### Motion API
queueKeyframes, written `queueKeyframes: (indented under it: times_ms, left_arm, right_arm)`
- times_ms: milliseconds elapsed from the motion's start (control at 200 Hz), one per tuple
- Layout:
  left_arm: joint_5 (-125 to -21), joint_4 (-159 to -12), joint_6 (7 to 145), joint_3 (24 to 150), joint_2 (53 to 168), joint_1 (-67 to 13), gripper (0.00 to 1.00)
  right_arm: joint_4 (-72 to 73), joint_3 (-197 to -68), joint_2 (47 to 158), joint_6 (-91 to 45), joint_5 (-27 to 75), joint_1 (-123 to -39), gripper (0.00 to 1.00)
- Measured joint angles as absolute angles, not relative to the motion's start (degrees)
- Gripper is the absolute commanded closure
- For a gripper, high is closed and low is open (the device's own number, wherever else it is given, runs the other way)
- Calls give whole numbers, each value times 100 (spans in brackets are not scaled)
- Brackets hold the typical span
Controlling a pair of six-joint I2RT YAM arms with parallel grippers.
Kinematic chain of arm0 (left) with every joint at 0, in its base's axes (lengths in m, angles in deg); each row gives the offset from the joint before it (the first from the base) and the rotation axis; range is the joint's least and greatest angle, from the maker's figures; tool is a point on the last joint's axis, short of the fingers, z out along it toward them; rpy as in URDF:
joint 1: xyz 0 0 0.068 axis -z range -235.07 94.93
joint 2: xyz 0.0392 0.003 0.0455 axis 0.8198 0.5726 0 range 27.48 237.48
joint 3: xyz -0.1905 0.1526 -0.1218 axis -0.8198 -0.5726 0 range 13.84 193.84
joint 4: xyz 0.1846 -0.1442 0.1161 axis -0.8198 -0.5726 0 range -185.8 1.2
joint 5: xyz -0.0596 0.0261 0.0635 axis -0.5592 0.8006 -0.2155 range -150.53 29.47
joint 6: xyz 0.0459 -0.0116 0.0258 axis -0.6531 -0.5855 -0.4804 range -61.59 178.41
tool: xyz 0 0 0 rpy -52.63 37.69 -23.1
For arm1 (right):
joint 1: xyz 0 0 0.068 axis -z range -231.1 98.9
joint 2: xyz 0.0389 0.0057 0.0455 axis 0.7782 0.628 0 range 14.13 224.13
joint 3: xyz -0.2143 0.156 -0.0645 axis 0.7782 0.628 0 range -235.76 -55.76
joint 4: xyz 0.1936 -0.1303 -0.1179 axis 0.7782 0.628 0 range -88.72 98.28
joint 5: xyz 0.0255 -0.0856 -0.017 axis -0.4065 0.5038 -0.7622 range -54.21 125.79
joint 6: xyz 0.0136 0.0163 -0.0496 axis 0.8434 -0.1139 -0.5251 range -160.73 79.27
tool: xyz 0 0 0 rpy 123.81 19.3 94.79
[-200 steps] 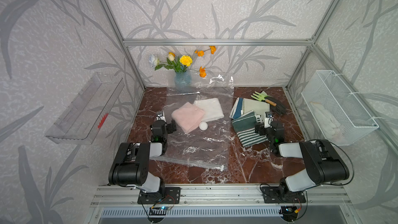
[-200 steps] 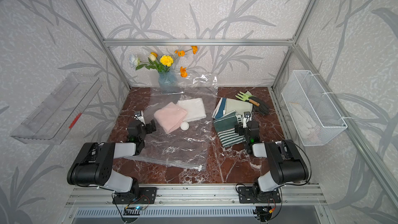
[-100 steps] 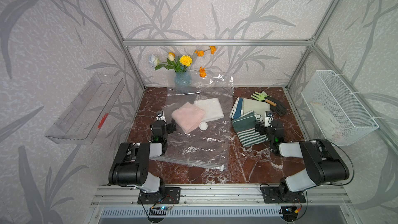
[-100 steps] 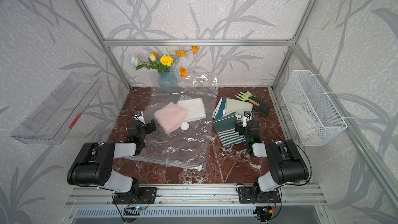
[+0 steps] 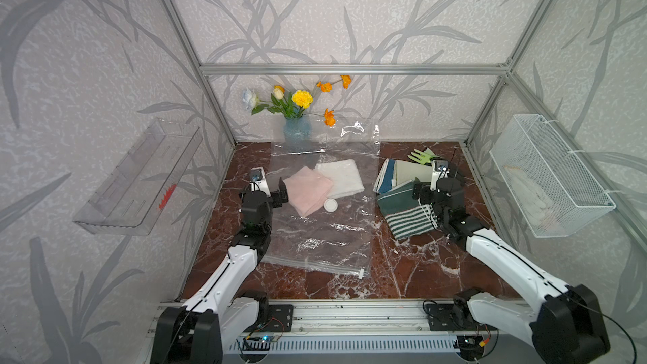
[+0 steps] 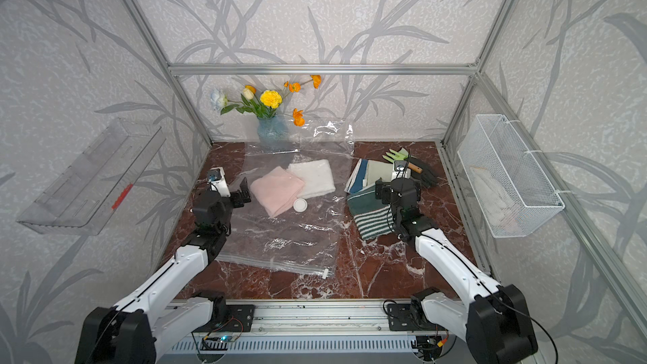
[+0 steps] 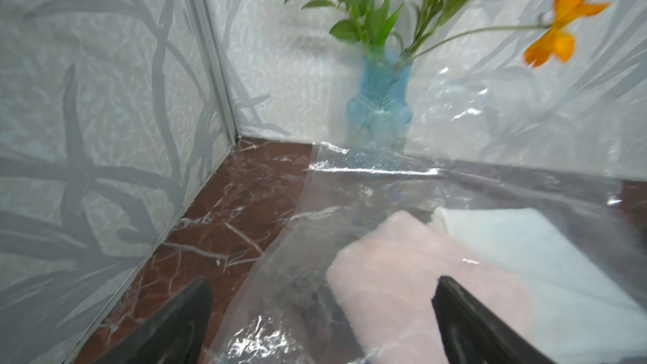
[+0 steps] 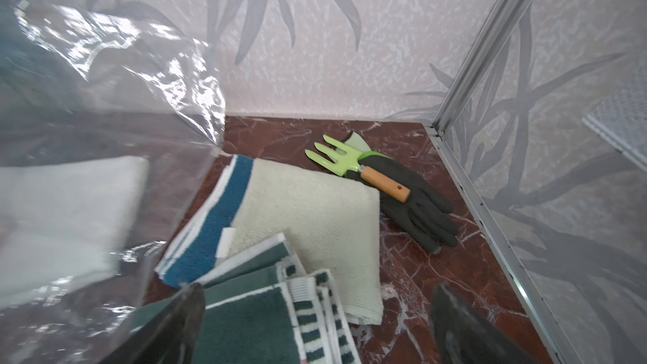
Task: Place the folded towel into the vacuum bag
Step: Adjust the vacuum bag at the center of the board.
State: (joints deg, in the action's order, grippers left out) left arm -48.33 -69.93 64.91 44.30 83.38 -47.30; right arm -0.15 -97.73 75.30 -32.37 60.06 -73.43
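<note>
With right claw (image 8: pixel 318 292) open over green striped towel (image 8: pixel 245 327), left claw (image 7: pixel 324 283) open at edge of vacuum bag (image 5: pixel 322 239): danger of pinching only top layer and unfolding it.

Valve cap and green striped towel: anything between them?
Only empty vacuum bag film, from the valve cap to the bag's edge beside the green striped towel. Seen in both top views.

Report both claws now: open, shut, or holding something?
Left claw: open, empty, at the vacuum bag's edge beside the pink towel.
Right claw: open, empty, above the green striped towel.
</note>
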Motion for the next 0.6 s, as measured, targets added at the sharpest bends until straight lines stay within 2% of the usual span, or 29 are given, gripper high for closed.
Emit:
queueKeyframes:
  times_ms: [80,135,190,255,455,510,600]
  left_arm:
    - [-4927,-7638,6841,4843,8111,-4686,1]
    - [-4986,-7946,7226,4987,7969,-4686,1]
    - [-5018,-8230,7663,5011,7822,-4688,1]
    - [-5005,-8549,8255,4965,7643,-4710,1]
    - [-5191,-9410,9020,4952,7365,-4845,11]
    - [-5370,-9797,9042,5258,7630,-4850,9]
    - [-5794,-10252,9031,5761,8163,-4848,1]
  right_arm:
    - [586,-9907,7112,-2577,5928,-7594,0]
    - [752,-9736,6839,-2144,5488,-7458,0]
    - [794,-9450,6651,-1735,5020,-7292,6]
    - [975,-9249,6667,-1289,4649,-7270,8]
    - [2324,-10047,8107,-360,4583,-8678,13]
    - [2595,-10457,8647,-236,4586,-9071,14]
    - [2759,-10897,9399,-89,4511,-9524,18]
